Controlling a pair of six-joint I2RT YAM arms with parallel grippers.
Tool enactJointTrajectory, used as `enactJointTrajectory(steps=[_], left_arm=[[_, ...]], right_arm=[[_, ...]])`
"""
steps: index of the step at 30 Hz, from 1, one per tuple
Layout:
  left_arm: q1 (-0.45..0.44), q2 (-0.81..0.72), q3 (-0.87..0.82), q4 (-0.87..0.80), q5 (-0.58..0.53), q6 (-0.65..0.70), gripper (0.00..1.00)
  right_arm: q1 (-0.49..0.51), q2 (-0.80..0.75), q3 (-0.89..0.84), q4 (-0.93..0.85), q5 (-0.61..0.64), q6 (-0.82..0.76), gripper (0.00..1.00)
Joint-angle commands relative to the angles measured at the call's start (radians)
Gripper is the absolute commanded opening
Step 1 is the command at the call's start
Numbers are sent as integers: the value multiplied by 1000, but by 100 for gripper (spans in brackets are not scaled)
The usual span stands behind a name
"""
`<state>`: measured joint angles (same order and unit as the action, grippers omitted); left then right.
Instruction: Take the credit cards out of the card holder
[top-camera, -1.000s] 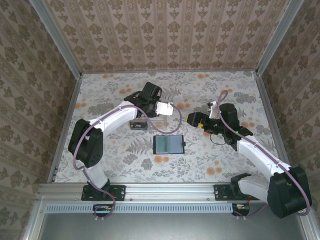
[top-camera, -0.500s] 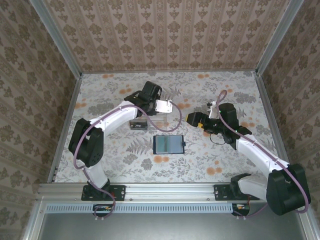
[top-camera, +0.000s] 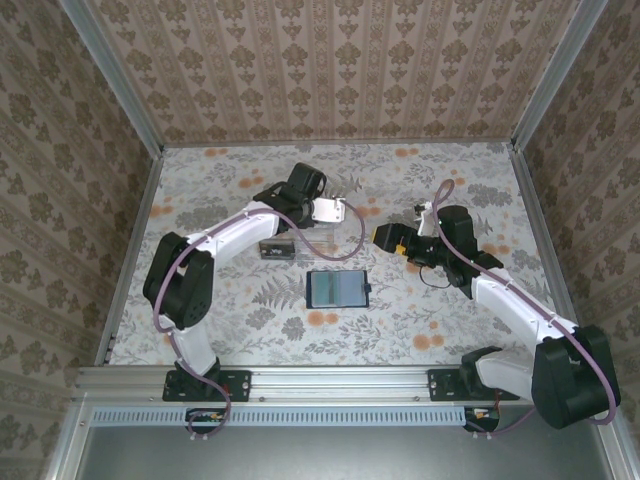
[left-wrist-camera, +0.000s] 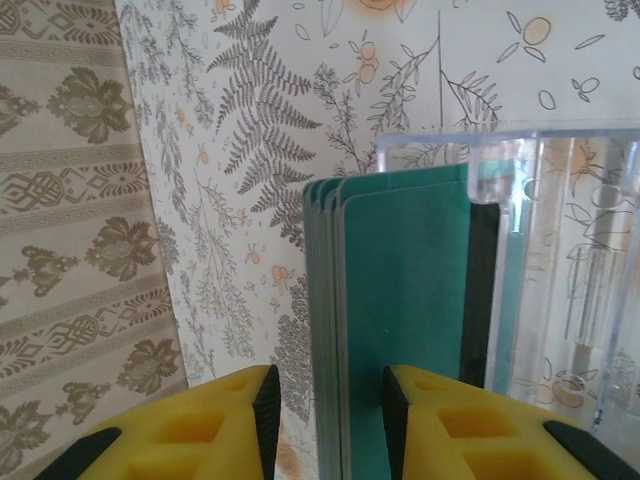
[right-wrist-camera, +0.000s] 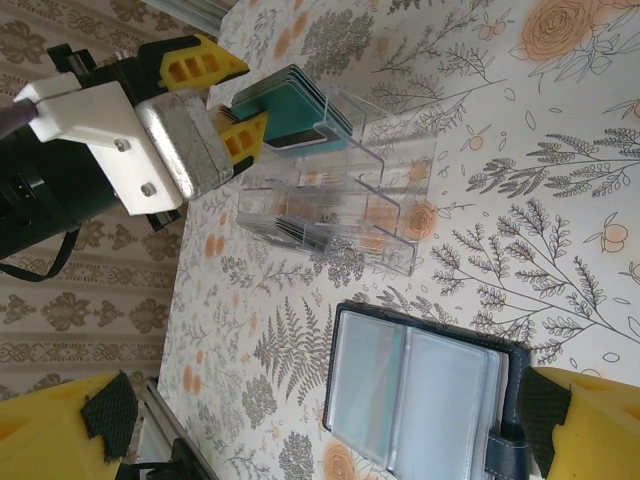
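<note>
Several teal credit cards (left-wrist-camera: 400, 300) stand on edge in the upper tier of a clear plastic rack (left-wrist-camera: 580, 280). My left gripper (left-wrist-camera: 330, 405) straddles this stack with its jaws open. There is a gap between the left pad (left-wrist-camera: 268, 420) and the cards. In the top view the left gripper (top-camera: 333, 211) hangs over the rack (top-camera: 312, 245). The black card holder (top-camera: 337, 289) lies open on the table, and a teal card edge shows inside a clear sleeve (right-wrist-camera: 392, 372). My right gripper (right-wrist-camera: 330, 410) is wide open behind and to the right of the card holder (right-wrist-camera: 430, 400), holding nothing.
The rack's lower tier holds several dark cards (right-wrist-camera: 290, 228). The floral tablecloth (top-camera: 240, 320) has free room on the left and at the front. Patterned walls and metal rails (top-camera: 130, 240) enclose the table.
The left gripper's jaws have opened off the teal cards, which stay standing in the rack, and the gripper has shifted slightly away. The right arm has not moved.
</note>
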<state>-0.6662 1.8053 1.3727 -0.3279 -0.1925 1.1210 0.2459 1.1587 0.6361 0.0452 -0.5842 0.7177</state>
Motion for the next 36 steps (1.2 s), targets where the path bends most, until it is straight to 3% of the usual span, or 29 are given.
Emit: enactJointTrajectory(steps=[1,8,13,17,24,28,30,32,36], left_arm=[[-1,-5,37,-6,-6,-34,38],[-13,-63,27,-32,2,-99,40],[-15,-144,26,-43,-6,-269,42],[-15,-240,-13,-42,-19,-428,55],[-9,-456,-158,-5,-4,-713,100],[13,-577,-234,2,-25,-929,100],[27,-624,-257,-36,-109,-1144,100],[72,-662,-265,-117,-42,-1289,100],[94,-761,-366,-148,75,-1406,100]], right_arm=[[-6,-5,-4,11,-26,14,100],[-6,-2,-2,-4,-29,7,100],[7,2,8,-38,1,-16,100],[44,9,28,-111,81,-57,100],[142,40,51,-195,217,-93,100],[205,61,57,-193,261,-99,100],[227,79,57,-184,255,-101,100],[247,102,58,-177,248,-101,95],[291,152,66,-184,271,-110,75]])
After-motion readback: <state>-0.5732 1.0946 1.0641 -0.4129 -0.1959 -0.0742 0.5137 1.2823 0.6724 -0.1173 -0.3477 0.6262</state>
